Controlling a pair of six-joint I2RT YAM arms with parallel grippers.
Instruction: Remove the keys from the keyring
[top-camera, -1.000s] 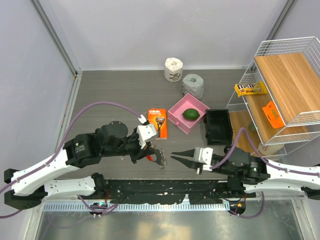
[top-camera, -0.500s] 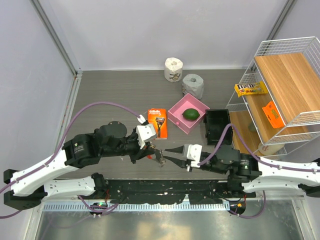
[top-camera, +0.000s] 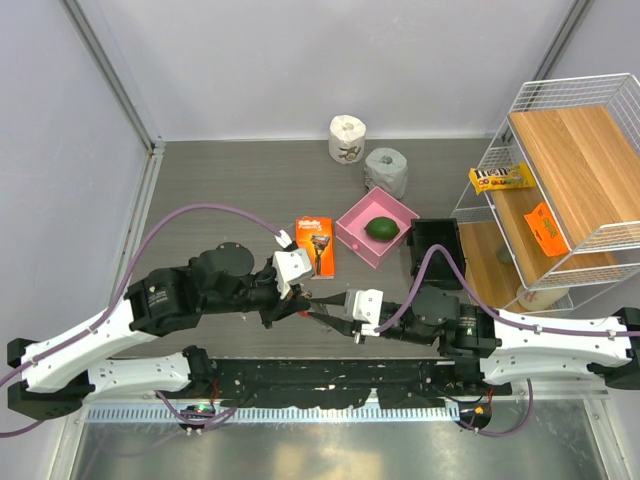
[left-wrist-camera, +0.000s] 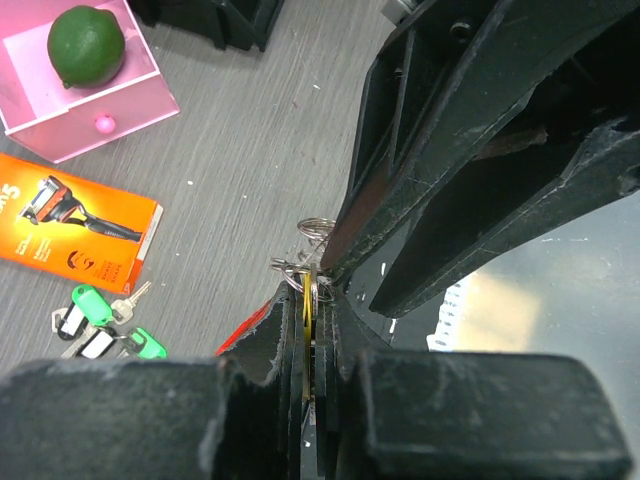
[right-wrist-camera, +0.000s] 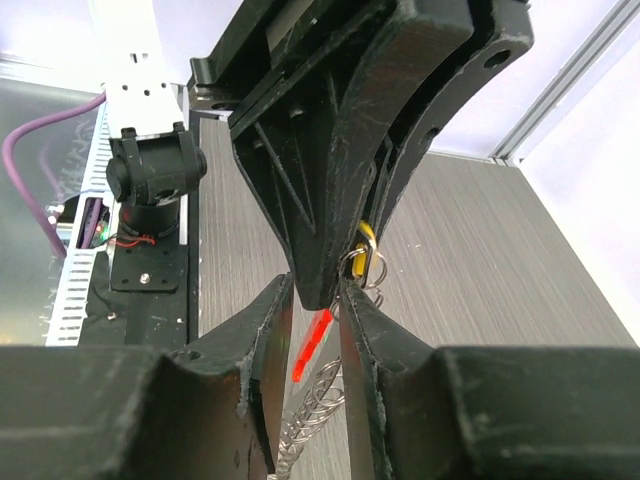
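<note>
My left gripper (top-camera: 303, 303) is shut on a yellow-tagged key (left-wrist-camera: 303, 305) with small silver split rings (left-wrist-camera: 312, 230) at its tip. It holds this above the table's front edge. The red keyring (right-wrist-camera: 315, 345) and its silvery chain (right-wrist-camera: 310, 400) hang below. The red loop also shows in the left wrist view (left-wrist-camera: 245, 330). My right gripper (top-camera: 322, 317) is slightly open. Its fingers (right-wrist-camera: 270, 330) straddle the tip of the left gripper (right-wrist-camera: 320, 200), and one finger touches a ring. Several keys with green and white tags (left-wrist-camera: 100, 325) lie loose on the table.
An orange razor box (top-camera: 318, 245) lies just behind the grippers. A pink box (top-camera: 352, 228) holds a lime (top-camera: 381, 229), with a black bin (top-camera: 437, 253) to its right. Two toilet rolls (top-camera: 347, 137) stand at the back. A wire shelf rack (top-camera: 560, 190) stands at the right.
My right arm has moved left to the left gripper, and its fingers have opened a little wider around that gripper's tip. The left arm has stayed still with its hold.
</note>
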